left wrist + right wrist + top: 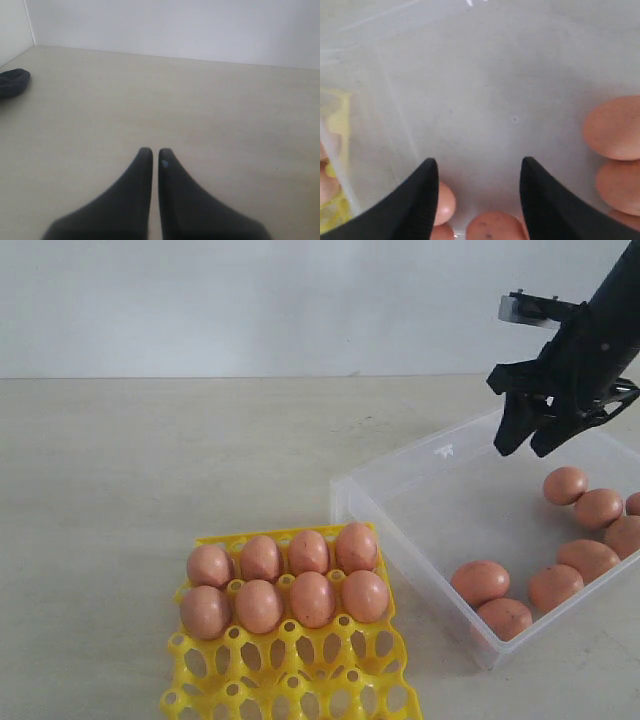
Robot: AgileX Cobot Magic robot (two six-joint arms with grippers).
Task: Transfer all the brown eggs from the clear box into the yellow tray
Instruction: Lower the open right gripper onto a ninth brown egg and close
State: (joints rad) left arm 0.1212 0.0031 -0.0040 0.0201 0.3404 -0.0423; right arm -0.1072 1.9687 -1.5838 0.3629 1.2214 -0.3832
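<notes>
While the right gripper hangs over the far part of the clear box, its fingers stand spread wide and hold nothing. The box sits on the table at the right, and its right end is cut off by the picture's edge. About eight brown eggs lie inside it, gathered along the near and right sides, and two of them are only partly in frame. Just left of the box, the yellow tray holds eight more eggs in its two far rows. Its near sockets are open, and the nearest row runs out of the picture.

In the right wrist view, the gripper partly hides two eggs behind its fingertips, and the tray shows only as a yellow blur through the box wall.

Outside the exterior view, the left gripper hovers over bare table, its fingers pressed nearly together with a thin slit between them. A dark rounded object lies farther off, cut by the frame; what it is cannot be told.
</notes>
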